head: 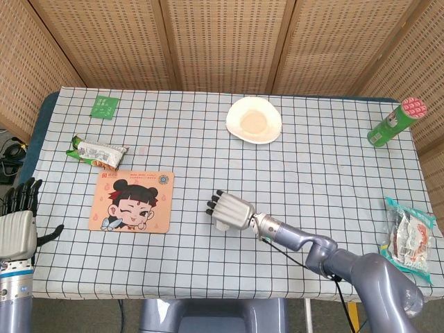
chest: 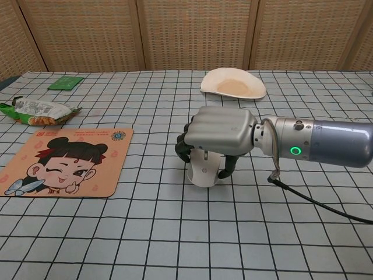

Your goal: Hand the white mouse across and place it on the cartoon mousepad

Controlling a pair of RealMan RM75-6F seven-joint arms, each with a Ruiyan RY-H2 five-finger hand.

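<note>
**Mouse in my right hand, near the middle of the desk**

My right hand (chest: 218,137) is curled over the white mouse (chest: 204,169), dark fingers (chest: 184,146) wrapped down its left side and the thumb hooked against the other. From the chest view the mouse stands tilted under my palm with its lower end touching the checked cloth of the desk (chest: 175,233). From the head view only a sliver of the mouse (head: 222,224) shows below my knuckles, so I cannot tell there how much of it sits on the cloth.

The hand and mouse are near the middle of the desk, somewhat toward the front edge. The cartoon mousepad (head: 132,202) lies flat to the left of them, toward the front left corner, apart from the mouse with bare cloth between.

My left hand (head: 17,232) hangs off the left edge of the desk, by the front left corner, fingers spread and holding nothing. The chest view does not show it.

Behind the mousepad, by the left edge, lies a snack packet (head: 97,152), and a small green card (head: 104,106) sits at the back left corner. A white dish (head: 253,120) rests near the back edge, about midway along. A green tube (head: 394,123) stands at the back right corner, and a plastic bag (head: 409,236) lies by the right edge.
</note>
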